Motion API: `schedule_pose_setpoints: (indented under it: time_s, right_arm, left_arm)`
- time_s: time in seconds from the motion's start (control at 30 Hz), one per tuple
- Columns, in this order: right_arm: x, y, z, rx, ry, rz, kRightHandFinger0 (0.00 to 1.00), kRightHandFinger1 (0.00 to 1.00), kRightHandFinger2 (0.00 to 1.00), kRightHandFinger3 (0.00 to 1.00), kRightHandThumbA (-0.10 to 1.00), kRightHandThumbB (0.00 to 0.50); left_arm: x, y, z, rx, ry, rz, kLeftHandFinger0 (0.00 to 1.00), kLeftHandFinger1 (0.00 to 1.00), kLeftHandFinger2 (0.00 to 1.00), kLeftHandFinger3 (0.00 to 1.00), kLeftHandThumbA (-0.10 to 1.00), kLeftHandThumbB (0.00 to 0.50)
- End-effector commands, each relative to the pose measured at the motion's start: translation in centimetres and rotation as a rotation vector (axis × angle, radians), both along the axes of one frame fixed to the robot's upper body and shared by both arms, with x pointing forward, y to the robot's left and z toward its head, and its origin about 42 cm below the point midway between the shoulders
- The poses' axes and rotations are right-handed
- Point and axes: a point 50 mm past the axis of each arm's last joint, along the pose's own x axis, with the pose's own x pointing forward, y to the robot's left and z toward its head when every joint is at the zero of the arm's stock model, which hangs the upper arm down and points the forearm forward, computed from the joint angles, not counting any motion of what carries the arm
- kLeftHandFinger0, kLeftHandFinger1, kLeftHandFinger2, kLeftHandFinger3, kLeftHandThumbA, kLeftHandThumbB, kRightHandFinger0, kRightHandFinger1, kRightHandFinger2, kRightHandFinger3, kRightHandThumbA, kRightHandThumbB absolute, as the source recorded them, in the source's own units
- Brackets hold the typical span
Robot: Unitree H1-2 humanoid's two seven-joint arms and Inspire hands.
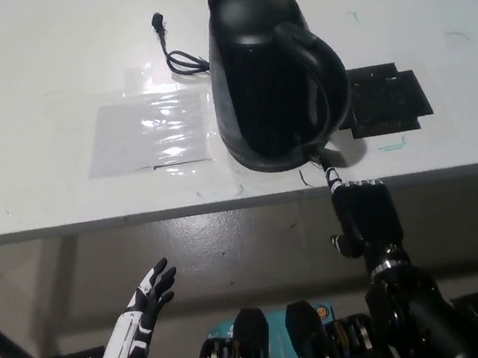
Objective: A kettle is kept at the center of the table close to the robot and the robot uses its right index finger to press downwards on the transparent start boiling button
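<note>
A black electric kettle [271, 76] stands upright on the white table [45, 64], near its front edge, with the handle toward the right. My black right hand [364, 213] is just below the table edge, fist closed except for one finger [330, 174] stretched up to the base of the kettle's handle. The start button there is too small to make out. My white left hand [149, 296] rests low at the lower left, below the table, its fingers spread and holding nothing.
A black power cord [178, 52] lies behind the kettle on the left. A clear plastic sheet [150, 131] is taped flat to the kettle's left. A black mat [385, 98] lies to its right. The table's front edge [138, 218] runs across the middle.
</note>
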Motion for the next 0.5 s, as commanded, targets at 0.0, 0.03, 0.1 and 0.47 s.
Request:
schedule_pose_setpoints:
  time_s: [0.0,0.03,0.1,0.47]
  right_arm:
    - [-1.1,-0.3,-0.8,0.004,0.076,0.018,0.0,0.0,0.0,1.0,1.0,0.294]
    - [-1.2,-0.4,-0.3,0.017,0.061,0.023,0.0,0.0,0.0,1.0,1.0,0.29]
    - [-1.5,-0.8,1.0,0.039,0.003,0.033,0.0,0.0,0.0,1.0,1.0,0.288]
    - [-9.0,-2.9,10.0,0.242,-0.311,0.132,0.86,0.88,1.0,1.0,1.0,0.3]
  left_arm:
    - [0.3,0.4,1.2,0.022,-0.05,-0.026,1.0,1.0,1.0,1.0,1.0,0.303]
    - [0.3,0.4,1.2,0.024,-0.05,-0.028,1.0,1.0,1.0,1.0,1.0,0.304]
    - [0.2,0.3,1.2,0.021,-0.047,-0.024,1.0,1.0,1.0,1.0,1.0,0.314]
    - [0.0,0.6,0.9,0.019,-0.044,-0.014,1.0,1.0,1.0,1.0,1.0,0.302]
